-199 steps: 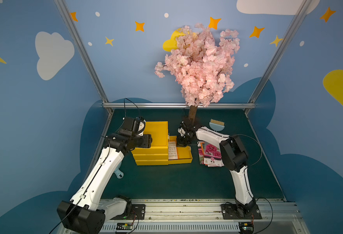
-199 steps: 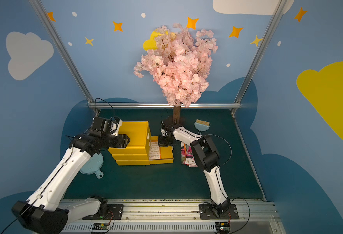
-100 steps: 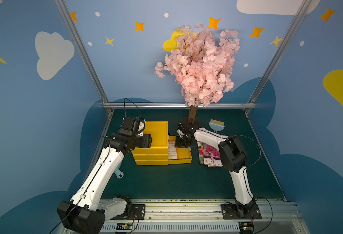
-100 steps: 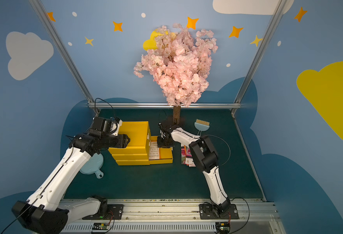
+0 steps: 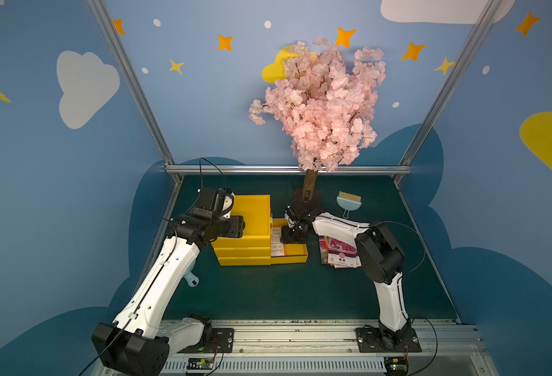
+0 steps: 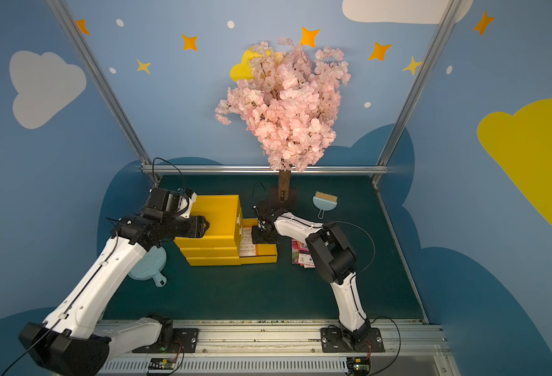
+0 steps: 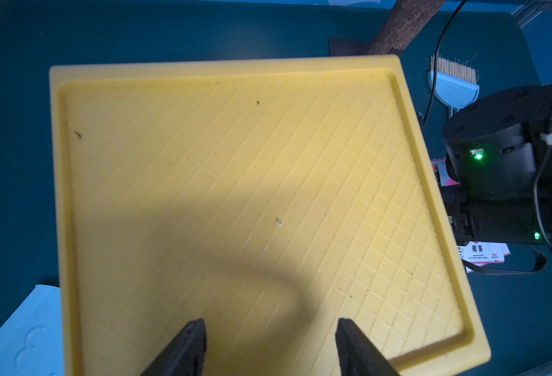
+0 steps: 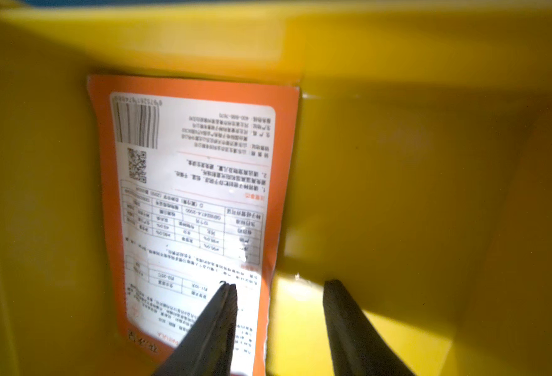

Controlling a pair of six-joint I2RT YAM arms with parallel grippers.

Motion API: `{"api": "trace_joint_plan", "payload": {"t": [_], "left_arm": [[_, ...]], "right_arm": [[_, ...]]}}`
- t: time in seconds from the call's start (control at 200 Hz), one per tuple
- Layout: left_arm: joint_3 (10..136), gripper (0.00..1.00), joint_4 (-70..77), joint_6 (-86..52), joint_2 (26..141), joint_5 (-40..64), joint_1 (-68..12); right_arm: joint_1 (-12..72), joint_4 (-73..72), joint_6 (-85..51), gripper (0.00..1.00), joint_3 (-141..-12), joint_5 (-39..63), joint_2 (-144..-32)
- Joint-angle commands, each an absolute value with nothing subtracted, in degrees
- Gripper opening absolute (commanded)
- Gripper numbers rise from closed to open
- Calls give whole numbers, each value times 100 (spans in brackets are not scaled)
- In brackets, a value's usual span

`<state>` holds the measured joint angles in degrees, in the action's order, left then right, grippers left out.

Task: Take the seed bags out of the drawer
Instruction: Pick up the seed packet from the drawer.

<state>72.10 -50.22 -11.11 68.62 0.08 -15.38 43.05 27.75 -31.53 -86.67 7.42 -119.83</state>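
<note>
In both top views, centre frame, the pulled-out yellow plastic drawer (image 5: 290,258) holds one orange-backed seed bag (image 5: 277,242); pink-flowered seed bags (image 5: 341,252) lie right of it on the worktop (image 5: 268,293).

Left wrist: left end effector (image 7: 269,322) released, empty.

Right wrist: right end effector (image 8: 280,283), jaws apart, straddles the flat bag's edge; closing may skid it.

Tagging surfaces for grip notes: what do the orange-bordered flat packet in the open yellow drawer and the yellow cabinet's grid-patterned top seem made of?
The orange-bordered flat packet probably is glossy plastic film or coated paper: white glare washes out its print, its edge ripples. The yellow cabinet top looks like moulded hard plastic, satin finish: uniform colour, raised rim, embossed diamond grid.
</note>
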Motion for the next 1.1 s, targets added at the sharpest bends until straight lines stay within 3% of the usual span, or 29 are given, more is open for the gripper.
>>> {"api": "trace_joint_plan", "payload": {"t": [0.0,0.33,0.871,1.096], "left_arm": [[6966,68,-5536,-1156,6958,0,-1488],[6969,68,-5554,-1160,6936,0,-1492],[6943,68,-5572,-1129,6952,-26,-1477],[6935,68,-5581,-1119,6948,-35,-1461]], "right_arm": [[4375,2542,-3199,49,-8579,615,-11656],[4399,2512,-3408,40,-8675,782,-11933],[4403,2338,-3596,36,-8786,1052,-12329],[4389,2089,-3838,29,-8911,1439,-12549]]}}
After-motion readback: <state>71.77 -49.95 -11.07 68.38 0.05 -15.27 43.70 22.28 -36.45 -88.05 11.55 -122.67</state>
